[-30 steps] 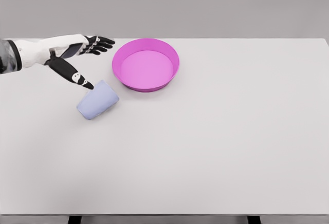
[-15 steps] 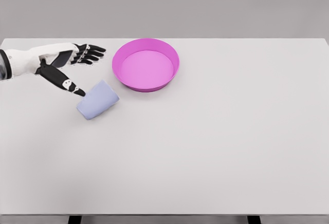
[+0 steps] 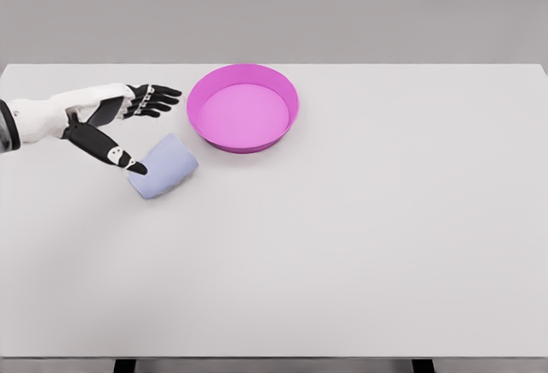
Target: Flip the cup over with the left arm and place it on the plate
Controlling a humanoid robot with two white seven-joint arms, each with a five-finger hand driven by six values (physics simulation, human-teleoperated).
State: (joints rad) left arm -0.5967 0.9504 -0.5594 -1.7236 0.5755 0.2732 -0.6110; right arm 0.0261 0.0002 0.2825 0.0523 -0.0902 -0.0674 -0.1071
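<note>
Here, left robot hand (image 3: 120, 115) wide open, empty, thumb tip against the toppled cup (image 3: 163, 166).

L arm (image 3: 34, 119) cut off at left edge; thumb tip hides part of cup (image 3: 163, 166).

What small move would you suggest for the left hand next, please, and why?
Probably close the left hand around the pale blue cup: it lies on its side beside the pink round plate, the thumb tip at its end, the fingers spread and holding nothing.
</note>
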